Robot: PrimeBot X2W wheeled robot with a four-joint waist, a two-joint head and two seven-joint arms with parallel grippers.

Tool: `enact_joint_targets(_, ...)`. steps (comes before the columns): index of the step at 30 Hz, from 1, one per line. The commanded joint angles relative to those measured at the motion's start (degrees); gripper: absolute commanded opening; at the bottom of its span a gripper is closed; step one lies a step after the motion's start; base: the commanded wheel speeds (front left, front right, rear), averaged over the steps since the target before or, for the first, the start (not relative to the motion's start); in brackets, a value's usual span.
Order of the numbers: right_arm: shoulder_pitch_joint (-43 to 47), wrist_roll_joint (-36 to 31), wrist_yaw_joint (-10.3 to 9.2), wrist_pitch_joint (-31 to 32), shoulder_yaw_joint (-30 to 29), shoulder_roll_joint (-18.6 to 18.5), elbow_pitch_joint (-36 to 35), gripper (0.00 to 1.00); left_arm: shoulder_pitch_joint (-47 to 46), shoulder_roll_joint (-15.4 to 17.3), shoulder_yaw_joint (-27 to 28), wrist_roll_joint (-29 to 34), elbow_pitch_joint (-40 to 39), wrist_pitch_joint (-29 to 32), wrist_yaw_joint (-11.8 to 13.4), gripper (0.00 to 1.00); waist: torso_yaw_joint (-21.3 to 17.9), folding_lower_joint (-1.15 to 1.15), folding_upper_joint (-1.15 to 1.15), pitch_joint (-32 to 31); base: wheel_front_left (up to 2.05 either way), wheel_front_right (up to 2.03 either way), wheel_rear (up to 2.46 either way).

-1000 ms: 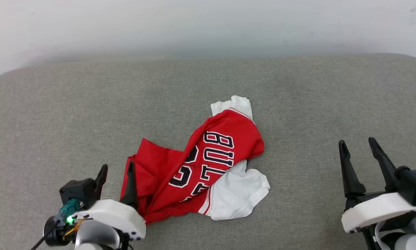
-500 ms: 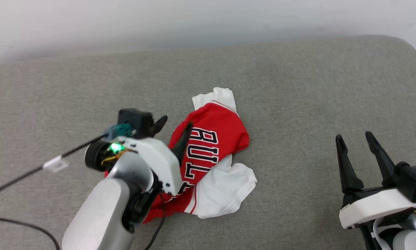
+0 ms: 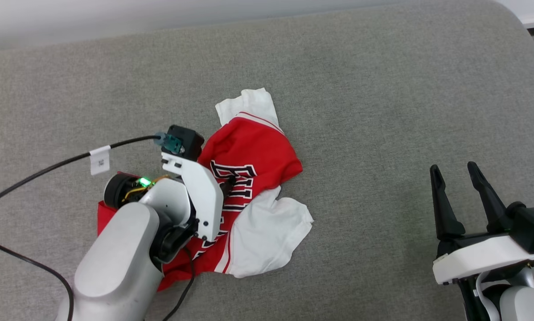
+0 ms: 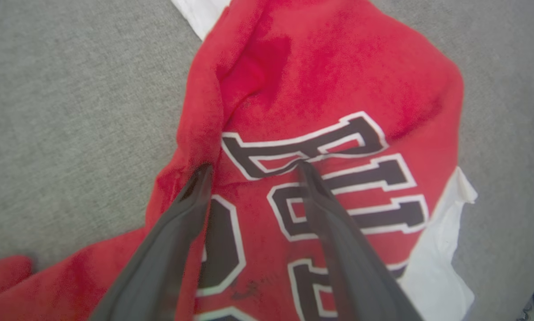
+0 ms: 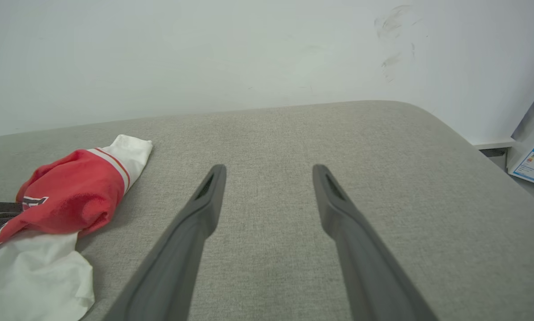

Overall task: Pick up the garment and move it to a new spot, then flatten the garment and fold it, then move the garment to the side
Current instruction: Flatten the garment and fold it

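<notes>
Straddling shirt point(image 3: 253, 147) lettering with wide-open left hand point(image 4: 253, 168); needing a deep pinch of bunched cloth before lifting.

The crumpled red jersey shirt point(image 3: 258, 151) with white sleeves lies on the grey fabric cushion point(image 3: 383, 89), beneath the left gripper point(image 4: 253, 167). That gripper's two spread fingers rest their tips on the shirt's lettered front. The lettering runs between and beyond the tips. One sleeve lies to the right of these fingers, another past the tips. The right gripper point(image 3: 454, 168) hangs well apart from the shirt, fingers parted over bare cushion. The shirt lies to the left of its fingers, with the pale wall point(image 5: 204, 53) beyond them.
</notes>
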Motion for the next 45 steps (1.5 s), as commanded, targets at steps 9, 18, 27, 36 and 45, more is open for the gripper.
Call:
enact_joint_targets(9,-1.3,0.5,-0.03,-1.0,-0.5,0.1,1.2,1.00,-1.4,0.3,2.4,1.0,-2.2,-6.6,1.8,0.00,1.9,0.00,0.00,0.6,0.00,0.00,0.00)
enact_joint_targets(18,-0.8,0.0,-0.04,-0.2,-1.4,0.1,0.6,1.00,10.5,0.6,7.7,-0.4,-12.4,-13.5,9.1,0.00,4.8,0.00,0.00,-0.5,0.00,0.00,0.00)
enact_joint_targets(27,0.1,-0.9,-0.04,1.3,-1.1,0.1,0.2,1.00,28.3,-2.0,8.9,-3.2,-18.2,-15.3,15.1,0.00,6.3,0.00,0.00,-2.6,0.00,0.00,0.00)
enact_joint_targets(36,1.0,-1.2,-0.04,2.8,-0.9,0.1,-0.5,1.00,34.0,-4.1,6.2,-3.7,-19.1,-16.0,15.4,1.00,6.3,0.00,0.00,-5.1,0.00,0.00,0.00)
enact_joint_targets(45,2.0,-1.6,-0.04,3.9,-1.3,0.1,-1.4,1.00,27.8,-3.8,6.5,1.5,-21.4,-26.1,13.8,1.00,6.6,0.00,0.00,-6.6,0.00,0.00,0.00)
